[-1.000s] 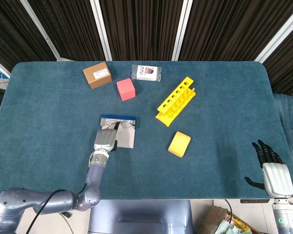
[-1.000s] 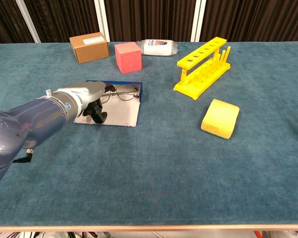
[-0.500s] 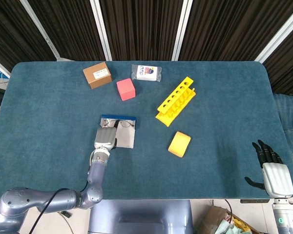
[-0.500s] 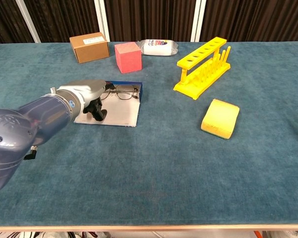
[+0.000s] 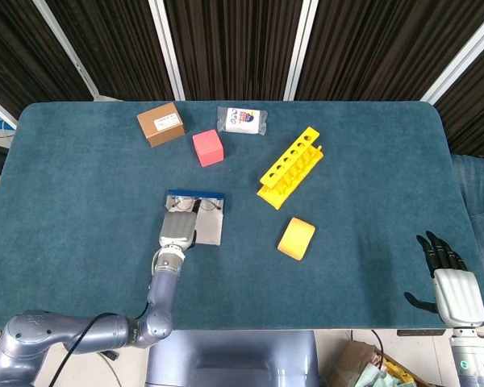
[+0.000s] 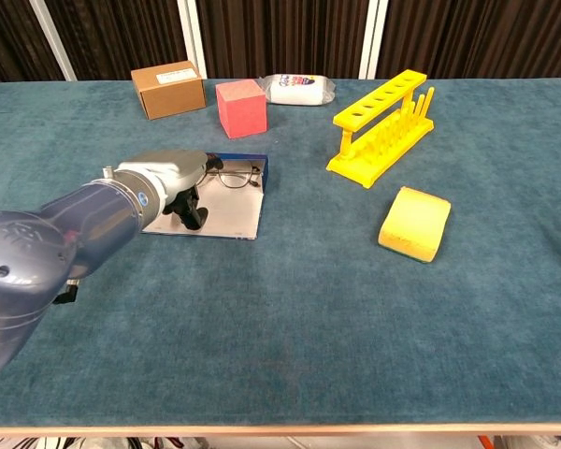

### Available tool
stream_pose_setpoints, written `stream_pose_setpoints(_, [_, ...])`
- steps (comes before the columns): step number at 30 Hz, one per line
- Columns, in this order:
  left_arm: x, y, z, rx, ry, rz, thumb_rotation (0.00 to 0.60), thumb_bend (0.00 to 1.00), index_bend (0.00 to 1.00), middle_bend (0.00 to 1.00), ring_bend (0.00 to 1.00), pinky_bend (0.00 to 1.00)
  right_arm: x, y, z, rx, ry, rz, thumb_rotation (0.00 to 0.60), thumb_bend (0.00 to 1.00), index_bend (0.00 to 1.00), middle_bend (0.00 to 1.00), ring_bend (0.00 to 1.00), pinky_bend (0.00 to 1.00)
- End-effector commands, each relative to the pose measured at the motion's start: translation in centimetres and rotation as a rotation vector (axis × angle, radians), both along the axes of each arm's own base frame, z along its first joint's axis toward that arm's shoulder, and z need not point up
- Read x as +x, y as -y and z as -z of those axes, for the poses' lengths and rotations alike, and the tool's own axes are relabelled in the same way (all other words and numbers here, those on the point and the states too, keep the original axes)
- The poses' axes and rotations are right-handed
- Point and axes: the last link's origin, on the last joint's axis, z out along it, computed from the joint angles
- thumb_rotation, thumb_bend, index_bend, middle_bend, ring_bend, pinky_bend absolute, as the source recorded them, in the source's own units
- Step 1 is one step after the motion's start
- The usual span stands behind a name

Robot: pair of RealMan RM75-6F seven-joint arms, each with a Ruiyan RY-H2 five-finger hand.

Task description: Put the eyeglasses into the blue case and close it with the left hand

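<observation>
Blue case (image 6: 226, 208): lies open on the bench (image 5: 81, 210), pale lining up, blue edge at the far side. Eyeglasses (image 6: 236, 178): inside the case at its far end, partly hidden by the left hand.
Left hand (image 5: 177, 230) (image 6: 173, 180): over the near left part of the case, dark fingers (image 6: 193, 213) curled down onto the lining; whether it grips the eyeglasses cannot be told.
Right hand (image 5: 450, 284): at the bench's near right corner (head view only), fingers apart, holding nothing.
Also present: cardboard box (image 5: 160, 123), pink cube (image 5: 208, 147), white packet (image 5: 242, 120), yellow rack (image 5: 291, 167), yellow sponge (image 5: 296, 238).
</observation>
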Motion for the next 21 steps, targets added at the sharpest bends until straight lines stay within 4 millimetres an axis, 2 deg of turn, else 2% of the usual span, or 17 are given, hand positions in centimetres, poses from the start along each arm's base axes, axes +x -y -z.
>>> stream_pose_setpoints(1, [0.3,0.9,-0.8,-0.002,-0.012,0.052,0.6,0.48,0.14,0.71,0.75,0.73,0.0,0.0,0.0,0.0,0.0,0.0,0.6,0.17,0.0,0.0,0.09,0.19])
stream_pose_setpoints(3, [0.5,1.5,-1.6,0.004,-0.006,0.082,0.6,0.44,0.17,0.7,0.72,0.72,0.0,0.0,0.0,0.001,0.001,-0.001,0.6,0.17,0.0,0.0,0.09,0.19])
stream_pose_setpoints(6, [0.5,2.4,-3.0,0.016,0.012,0.123,0.6,0.37,0.18,0.61,0.58,0.61,0.0,0.0,0.0,0.002,0.002,-0.002,0.6,0.17,0.0,0.0,0.09,0.19])
stream_pose_setpoints(8, [0.1,3.0,-3.6,0.011,0.014,0.141,0.6,0.31,0.16,0.47,0.39,0.43,0.0,-0.1,0.0,0.003,0.004,-0.001,0.6,0.17,0.0,0.0,0.09,0.19])
stream_pose_setpoints(11, [-0.6,3.6,-4.2,-0.004,0.011,0.151,0.6,0.23,0.14,0.25,0.15,0.22,0.0,-0.1,0.0,0.002,0.004,-0.002,0.6,0.17,0.0,0.0,0.09,0.19])
stream_pose_setpoints(13, [-1.3,3.7,-4.6,-0.01,-0.006,0.165,0.6,0.21,0.13,0.16,0.07,0.14,0.0,-0.1,0.0,0.003,0.007,0.0,0.6,0.17,0.0,0.0,0.09,0.19])
stream_pose_setpoints(15, [-1.9,3.8,-4.8,-0.011,-0.02,0.183,0.6,0.19,0.13,0.12,0.02,0.11,0.0,-0.1,0.1,0.006,0.009,0.003,0.6,0.17,0.0,0.0,0.09,0.19])
stream_pose_setpoints(18, [-2.7,3.7,-4.7,-0.01,-0.025,0.205,0.6,0.17,0.13,0.11,0.01,0.1,0.0,-0.1,0.1,0.008,0.013,0.006,0.6,0.17,0.0,0.0,0.09,0.19])
stream_pose_setpoints(21, [-3.6,3.6,-4.3,-0.009,-0.015,0.218,0.6,0.17,0.13,0.12,0.06,0.17,0.1,-0.1,0.0,0.008,0.021,0.003,0.6,0.17,0.0,0.0,0.09,0.19])
